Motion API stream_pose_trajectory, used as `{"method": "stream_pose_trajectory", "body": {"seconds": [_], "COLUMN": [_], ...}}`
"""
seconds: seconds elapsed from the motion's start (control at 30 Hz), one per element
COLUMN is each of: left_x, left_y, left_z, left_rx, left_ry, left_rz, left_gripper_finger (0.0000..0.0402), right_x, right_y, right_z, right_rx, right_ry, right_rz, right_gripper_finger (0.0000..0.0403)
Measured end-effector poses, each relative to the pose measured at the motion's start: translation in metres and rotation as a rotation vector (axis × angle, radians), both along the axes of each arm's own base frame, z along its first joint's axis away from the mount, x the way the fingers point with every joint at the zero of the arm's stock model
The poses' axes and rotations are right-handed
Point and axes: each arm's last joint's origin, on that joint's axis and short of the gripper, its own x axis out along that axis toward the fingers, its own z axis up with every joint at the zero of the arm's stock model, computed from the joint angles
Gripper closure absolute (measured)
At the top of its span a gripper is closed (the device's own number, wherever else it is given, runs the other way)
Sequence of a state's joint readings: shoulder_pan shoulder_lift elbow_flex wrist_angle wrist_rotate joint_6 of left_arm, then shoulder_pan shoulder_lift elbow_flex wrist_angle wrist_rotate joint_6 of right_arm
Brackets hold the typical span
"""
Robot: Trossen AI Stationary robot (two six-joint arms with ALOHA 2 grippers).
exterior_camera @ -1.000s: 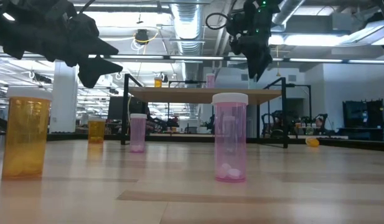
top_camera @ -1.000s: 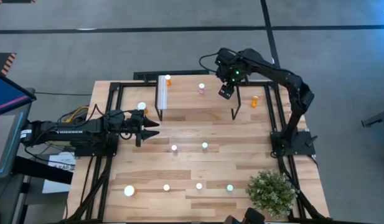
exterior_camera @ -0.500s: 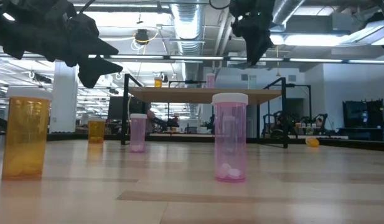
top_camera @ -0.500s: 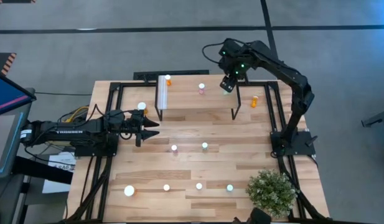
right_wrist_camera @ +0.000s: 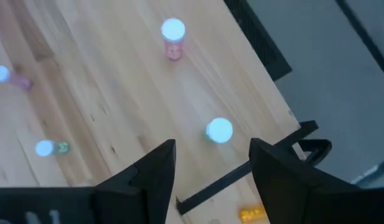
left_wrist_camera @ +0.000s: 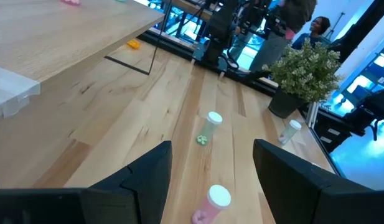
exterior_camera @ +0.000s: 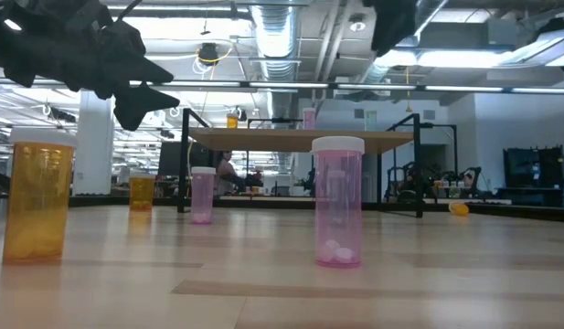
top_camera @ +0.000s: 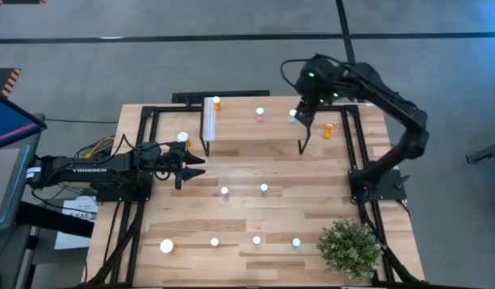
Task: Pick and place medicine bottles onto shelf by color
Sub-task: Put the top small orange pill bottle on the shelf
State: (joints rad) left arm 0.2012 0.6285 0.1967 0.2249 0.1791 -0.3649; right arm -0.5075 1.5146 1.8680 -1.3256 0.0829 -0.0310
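The shelf holds three bottles so far, standing well apart along its top: an orange bottle at the end with the white strip, a pink bottle near the middle, and a teal bottle toward the other end. That looks like one of each colour, so the sorting has begun but most of it is left.

The right gripper hangs over the shelf's far end, just above the teal bottle. Its jaws are spread and nothing is between them. The left gripper hovers off the shelf's strip end, over the table, jaws also spread and empty.

Eight bottles are not yet on the shelf. A large one stands just off the strip end, near the left gripper. A pink one and a teal one stand in front of the shelf. Farther out from the shelf is a row of four: another large one and three small ones. A small orange one lies on its side on the table past the shelf's far end; it will likely need righting or a sideways grasp.
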Motion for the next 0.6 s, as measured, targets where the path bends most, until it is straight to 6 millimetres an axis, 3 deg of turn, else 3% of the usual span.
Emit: {"method": "stream_pose_trajectory", "body": {"seconds": [0.2,0.6], "left_x": [0.0,0.0], "left_y": [0.0,0.0], "left_z": [0.0,0.001], "left_rx": [0.002,0.016], "left_ry": [-0.003,-0.005], "left_rz": [0.004,0.005], "left_gripper_finger": [0.0187,0.0187], "right_x": [-0.024,-0.055], "right_y": [0.016,0.04], "right_z": [-0.007,-0.059], "right_rx": [-0.027,-0.124], "right_ry": [-0.08,-0.248], "right_rz": [-0.008,0.039], "right_gripper_finger": [0.018,0.018]}}
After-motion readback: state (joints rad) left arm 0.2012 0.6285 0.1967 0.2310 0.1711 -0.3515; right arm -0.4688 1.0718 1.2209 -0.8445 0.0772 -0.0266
